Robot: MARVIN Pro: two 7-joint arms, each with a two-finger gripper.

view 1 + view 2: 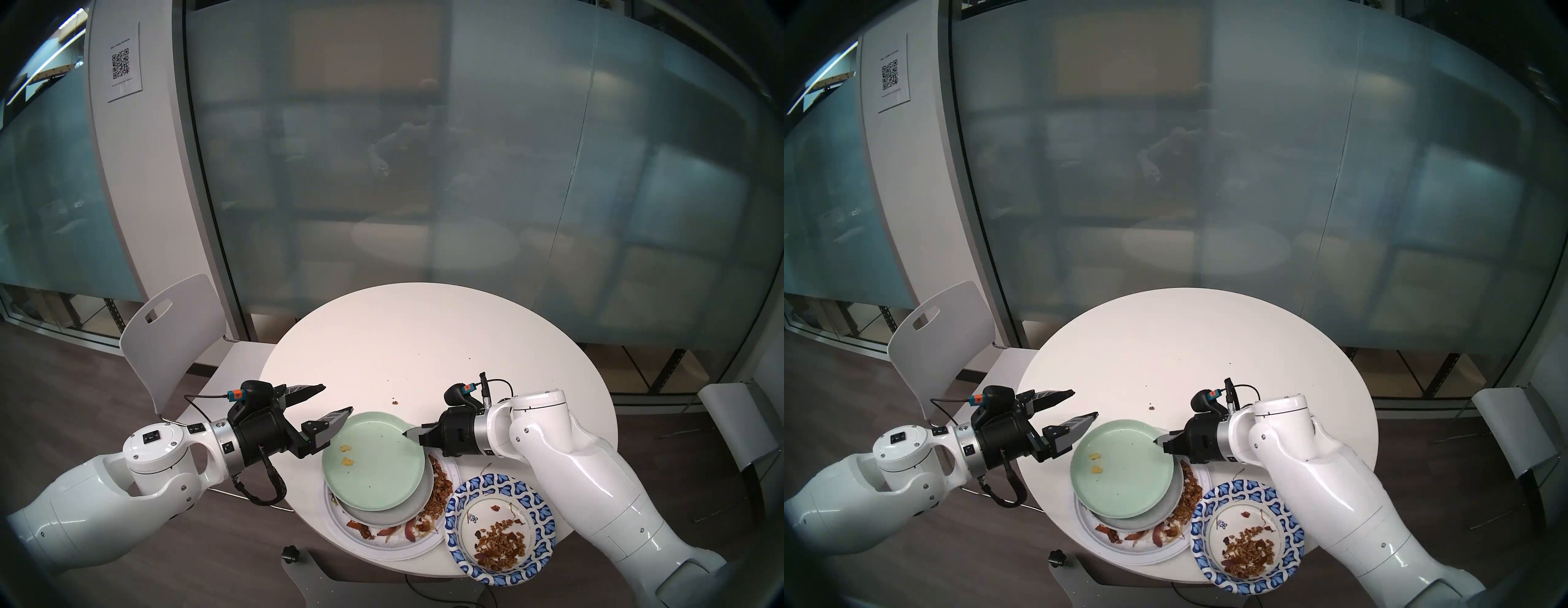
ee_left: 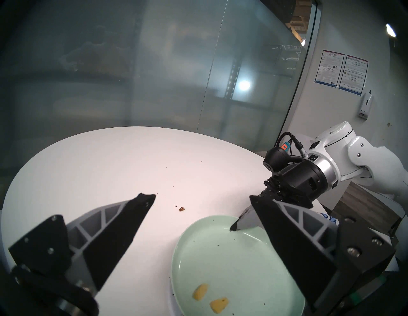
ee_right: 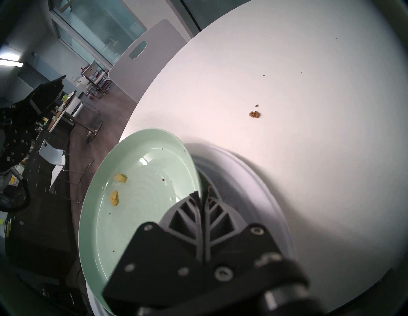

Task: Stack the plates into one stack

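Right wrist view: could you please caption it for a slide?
Right gripper pinching pale-green plate rim.

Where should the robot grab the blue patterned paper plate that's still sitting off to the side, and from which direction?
By its raised rim on the robot's right, one finger over the lip and one under. The blue patterned paper plate overhangs the table edge there, probably leaving room beneath. Its left rim abuts the white paper plate. Scraps lie in the middle, so keep it level.
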